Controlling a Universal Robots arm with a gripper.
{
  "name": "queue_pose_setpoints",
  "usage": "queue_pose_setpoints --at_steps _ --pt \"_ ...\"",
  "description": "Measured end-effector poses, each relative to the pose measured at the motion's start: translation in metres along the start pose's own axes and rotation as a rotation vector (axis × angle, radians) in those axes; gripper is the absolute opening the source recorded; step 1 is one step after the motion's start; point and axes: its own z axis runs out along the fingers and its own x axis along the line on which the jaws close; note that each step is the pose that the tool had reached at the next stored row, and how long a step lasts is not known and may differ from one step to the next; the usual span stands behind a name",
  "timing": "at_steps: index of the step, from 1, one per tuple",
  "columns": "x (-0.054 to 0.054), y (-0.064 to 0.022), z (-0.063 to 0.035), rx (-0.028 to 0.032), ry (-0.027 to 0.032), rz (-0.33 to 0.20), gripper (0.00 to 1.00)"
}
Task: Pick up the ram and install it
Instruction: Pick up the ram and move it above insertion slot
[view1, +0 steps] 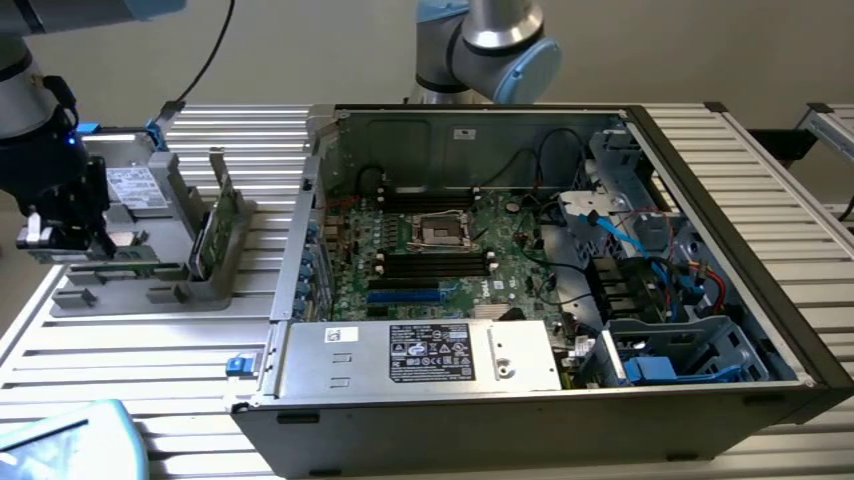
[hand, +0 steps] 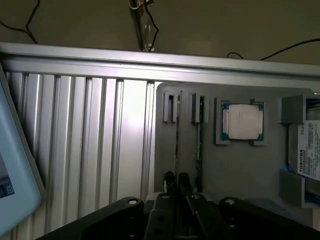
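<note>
Ribbed aluminium worktop (view1: 147, 350). At its near corner on the exterior view's left is a pale blue rounded object (view1: 60, 440), cut off by the frame.

Along the worktop's edge on the exterior view's left sits a grey moulded parts tray (view1: 134, 300). The black end effector (view1: 56, 238) hangs low over the tray's left end. In the exterior view the tray holds:
- a silver hard drive with a white label (view1: 134, 186), at the far side
- a large green card with a metal bracket (view1: 220, 228), upright at the right end

The wrist view adds more of the tray:
- the ram (hand: 178, 135), a thin dark stick on edge, lifted out of its tray slot, running straight in under the end effector
- a second thin stick (hand: 200, 135), on edge in the neighbouring slot, parallel and just beside
- a square silver processor chip (hand: 242, 121), flat in its own recess between the sticks and the hard drive

The end effector is clamped on the ram.

From the worktop's middle to its right, the exterior view shows an open metal computer case (view1: 467, 135) lying on its side. Inside:
- a green motherboard (view1: 454, 250) with rows of black memory slots (view1: 430, 264)
- a silver power-supply box with a black label (view1: 420, 355), along the near wall
- blue cables (view1: 641, 240) and a metal drive cage (view1: 681, 350), at the right end
</note>
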Motion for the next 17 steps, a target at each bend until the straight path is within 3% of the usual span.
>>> queue_pose_setpoints --at_steps 17 --pt "0.004 -0.0415 -0.0496 -0.0224 -0.0054 0.000 0.14"
